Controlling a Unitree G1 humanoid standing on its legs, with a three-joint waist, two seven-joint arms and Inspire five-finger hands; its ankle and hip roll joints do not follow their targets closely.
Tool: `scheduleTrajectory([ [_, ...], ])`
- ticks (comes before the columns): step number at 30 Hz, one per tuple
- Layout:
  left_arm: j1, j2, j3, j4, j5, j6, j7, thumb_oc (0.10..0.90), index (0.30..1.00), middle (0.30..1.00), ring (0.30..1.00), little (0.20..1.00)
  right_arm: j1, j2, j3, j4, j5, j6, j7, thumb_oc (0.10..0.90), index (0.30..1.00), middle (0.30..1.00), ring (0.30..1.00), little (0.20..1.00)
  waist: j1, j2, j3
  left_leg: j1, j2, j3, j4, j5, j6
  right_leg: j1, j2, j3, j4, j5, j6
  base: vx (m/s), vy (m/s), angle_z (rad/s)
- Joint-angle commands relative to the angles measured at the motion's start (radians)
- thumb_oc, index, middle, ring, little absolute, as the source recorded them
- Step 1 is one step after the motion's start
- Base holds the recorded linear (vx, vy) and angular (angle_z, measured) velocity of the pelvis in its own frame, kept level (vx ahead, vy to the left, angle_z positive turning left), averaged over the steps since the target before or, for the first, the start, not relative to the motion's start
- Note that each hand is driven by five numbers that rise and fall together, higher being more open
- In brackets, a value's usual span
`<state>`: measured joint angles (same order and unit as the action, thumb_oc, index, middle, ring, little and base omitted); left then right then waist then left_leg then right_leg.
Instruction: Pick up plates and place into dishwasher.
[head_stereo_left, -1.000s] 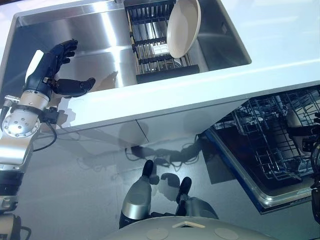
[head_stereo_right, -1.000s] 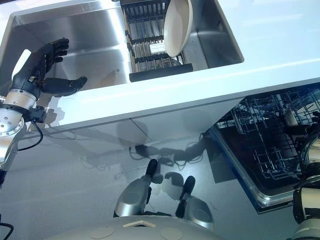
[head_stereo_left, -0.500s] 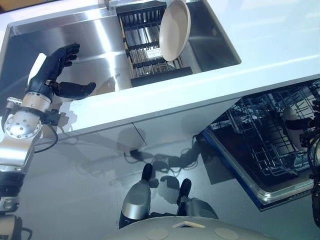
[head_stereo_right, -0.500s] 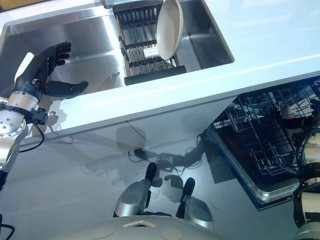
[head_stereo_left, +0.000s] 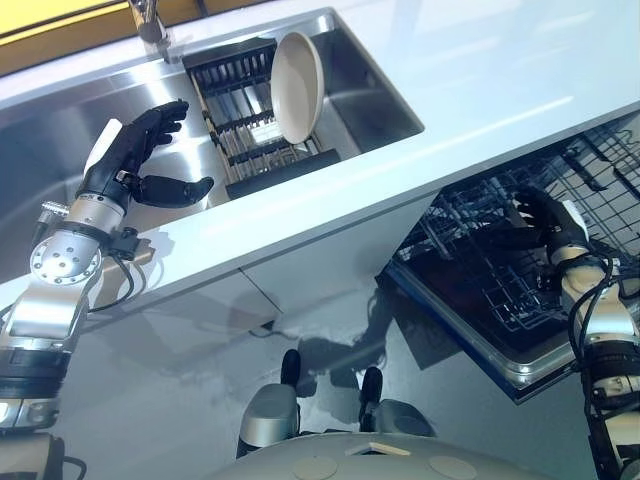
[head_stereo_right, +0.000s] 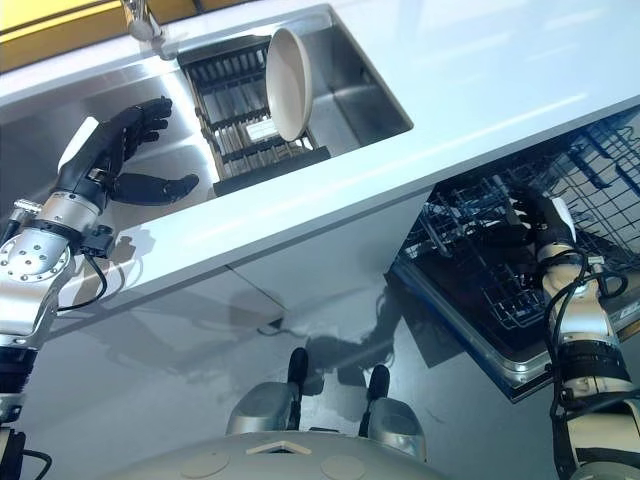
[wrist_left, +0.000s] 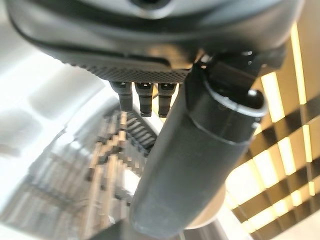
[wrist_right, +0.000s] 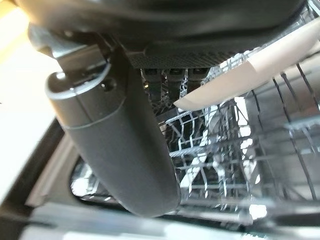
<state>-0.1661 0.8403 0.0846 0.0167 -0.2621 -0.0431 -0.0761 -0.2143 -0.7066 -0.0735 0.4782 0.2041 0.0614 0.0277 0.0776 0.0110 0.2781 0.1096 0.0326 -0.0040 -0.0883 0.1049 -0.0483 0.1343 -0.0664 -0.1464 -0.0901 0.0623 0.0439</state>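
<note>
Left hand (head_stereo_left: 135, 160) spread wide, holding nothing, over sink (head_stereo_left: 375, 105) at 9 o'clock of 1 plate (head_stereo_left: 297, 72) standing in drying rack (head_stereo_left: 240, 150); right hand (head_stereo_left: 540, 220) at dishwasher rack (head_stereo_left: 470, 265), fingers unclear; sideways reach could topple plate.

2 head eyes overhead; wrist cameras close.
</note>
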Motion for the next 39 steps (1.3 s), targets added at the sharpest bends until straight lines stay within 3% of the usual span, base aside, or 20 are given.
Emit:
scheduleTrajectory([
  [1,-0.067,0.019,0.026,0.029,0.055,-0.096,0.032,0.800,0.900,0.900,0.900,0.900,0.024,-0.030,-0.037,-0.102,0.117,-0.145,-0.009,0.800,0.900,0.900,0.900,0.900,-0.036,-0.018,-0.190,0.003,-0.083,0.047,0.027,-0.140,0.014,-0.006,0.013,-0.030,0.028,-0.087,0.046,-0.04,0.097,-0.12],
  [6,-0.102,0.032,0.024,0.062,0.103,-0.110,0.062,0.800,0.900,0.900,0.900,0.900,0.045,0.022,-0.095,-0.170,0.201,-0.201,-0.091,0.800,0.900,0.900,0.900,0.900,-0.063,-0.015,-0.202,0.015,-0.087,0.068,0.026,-0.150,0.023,-0.011,0.008,-0.006,0.022,-0.074,0.057,-0.04,0.112,-0.16],
  [8,-0.122,0.046,0.028,0.087,0.127,-0.115,0.085,0.800,0.900,0.900,0.900,0.900,0.061,0.046,-0.125,-0.192,0.211,-0.237,-0.171,0.800,0.900,0.900,0.900,0.900,-0.080,-0.010,-0.207,0.019,-0.089,0.080,0.026,-0.155,0.027,-0.016,0.007,0.008,0.022,-0.069,0.061,-0.03,0.123,-0.14],
  [11,-0.147,0.071,0.032,0.112,0.160,-0.125,0.115,0.800,0.900,0.900,0.900,0.900,0.088,0.071,-0.163,-0.200,0.160,-0.292,-0.278,0.800,0.900,0.900,0.900,0.900,-0.095,-0.005,-0.213,0.020,-0.090,0.093,0.028,-0.160,0.031,-0.024,0.005,0.024,0.027,-0.067,0.066,-0.02,0.094,-0.17],
  [13,-0.179,0.123,0.034,0.134,0.232,-0.122,0.164,0.800,0.900,0.900,0.900,0.900,0.122,0.085,-0.203,-0.201,0.098,-0.312,-0.420,0.800,0.900,0.900,0.900,0.900,-0.117,0.001,-0.218,0.020,-0.093,0.108,0.031,-0.167,0.038,-0.035,0.003,0.042,0.034,-0.064,0.072,-0.02,0.124,-0.11],
  [16,-0.233,0.202,0.024,0.165,0.268,-0.102,0.194,0.800,0.900,0.900,0.900,0.900,0.160,0.078,-0.240,-0.169,0.045,-0.334,-0.540,0.800,0.900,0.900,0.900,0.900,-0.140,0.010,-0.218,0.019,-0.096,0.124,0.038,-0.176,0.045,-0.049,0.003,0.063,0.042,-0.061,0.076,-0.01,0.084,-0.24],
  [23,-0.367,0.338,-0.046,0.258,0.324,-0.053,0.233,0.800,0.900,0.900,0.900,0.900,0.221,0.083,-0.287,-0.059,0.009,-0.394,-0.685,0.800,0.900,0.900,0.900,0.900,-0.181,0.029,-0.214,0.014,-0.107,0.150,0.060,-0.196,0.061,-0.077,0.004,0.118,0.056,-0.046,0.090,0.00,0.067,-0.25],
  [30,-0.592,0.452,-0.263,0.355,0.413,0.029,0.235,0.800,0.900,0.900,0.900,0.900,0.266,0.151,-0.246,0.060,0.104,-0.449,-0.669,0.800,0.900,0.900,0.900,0.900,-0.213,0.044,-0.215,0.006,-0.110,0.160,0.074,-0.206,0.071,-0.105,0.004,0.151,0.078,-0.038,0.104,0.01,0.032,-0.20],
  [33,-0.676,0.480,-0.348,0.385,0.445,0.049,0.232,0.800,0.900,0.900,0.900,0.900,0.284,0.195,-0.201,0.099,0.114,-0.428,-0.631,0.800,0.900,0.900,0.900,0.900,-0.219,0.045,-0.217,0.000,-0.110,0.164,0.082,-0.211,0.073,-0.116,0.004,0.162,0.084,-0.036,0.106,0.01,0.022,-0.12],
  [39,-0.798,0.506,-0.487,0.398,0.508,0.080,0.199,0.800,0.900,0.900,0.900,0.900,0.301,0.259,-0.014,0.260,0.046,-0.315,-0.455,0.800,0.900,0.900,0.900,0.900,-0.218,0.043,-0.219,-0.006,-0.114,0.165,0.092,-0.217,0.084,-0.128,0.007,0.178,0.091,-0.035,0.104,0.01,0.009,-0.06],
])
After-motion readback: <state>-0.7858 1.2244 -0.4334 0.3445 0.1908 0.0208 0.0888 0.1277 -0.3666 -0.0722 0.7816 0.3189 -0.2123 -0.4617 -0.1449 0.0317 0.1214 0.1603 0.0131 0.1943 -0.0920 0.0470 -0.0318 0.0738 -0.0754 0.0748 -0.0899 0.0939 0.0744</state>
